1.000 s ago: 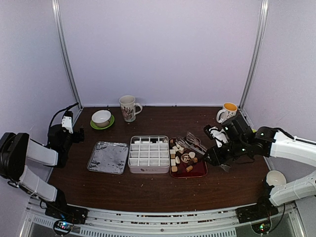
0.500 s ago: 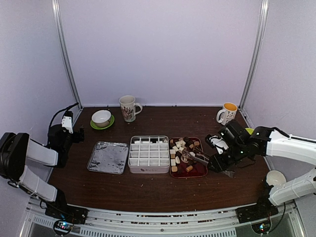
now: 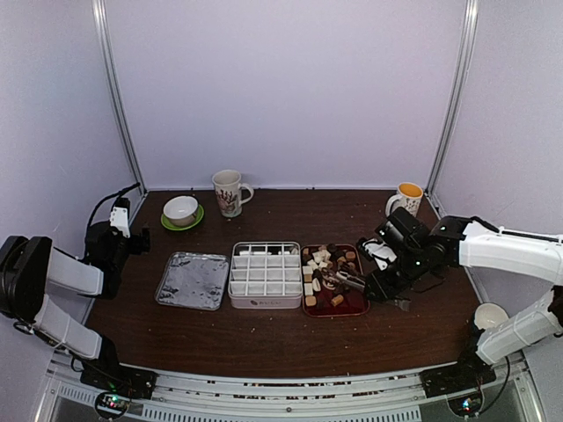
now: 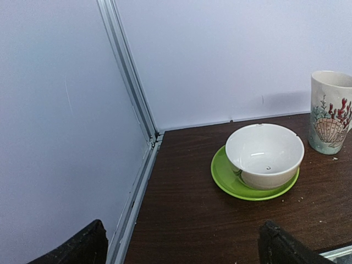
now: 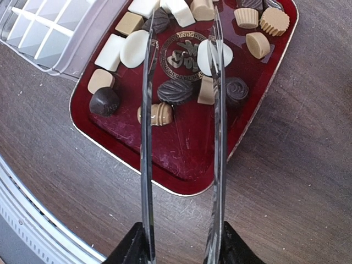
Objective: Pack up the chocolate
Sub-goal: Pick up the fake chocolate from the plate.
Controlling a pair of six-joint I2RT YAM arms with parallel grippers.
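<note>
The chocolate [image 3: 321, 264] is a heap of small dark, tan and white pieces on a dark-red tray [image 3: 352, 306]. My right gripper [image 3: 378, 286] is shut on metal tongs [image 3: 343, 280] just right of the tray. In the right wrist view my right gripper [image 5: 181, 242] clamps the tongs [image 5: 146, 110], whose two open blades reach over the tray [image 5: 187, 159]; a dark ridged chocolate [image 5: 175, 91] and a tan one lie below and between them. My left gripper [image 3: 119, 220] rests far left, and it [image 4: 184, 247] stands open with nothing in it.
A white divided box [image 3: 264, 274] sits left of the tray, with a silvery lid [image 3: 193, 280] to its left. At the back stand a shell-print mug [image 3: 229, 192], a white bowl on a green saucer [image 3: 181, 211] and a yellow-lined mug [image 3: 406, 200]. A white cup [image 3: 491, 316] sits near right.
My right arm has moved down and turned, bringing the tongs from the tray's back right corner to over its middle. The left arm has stayed still.
</note>
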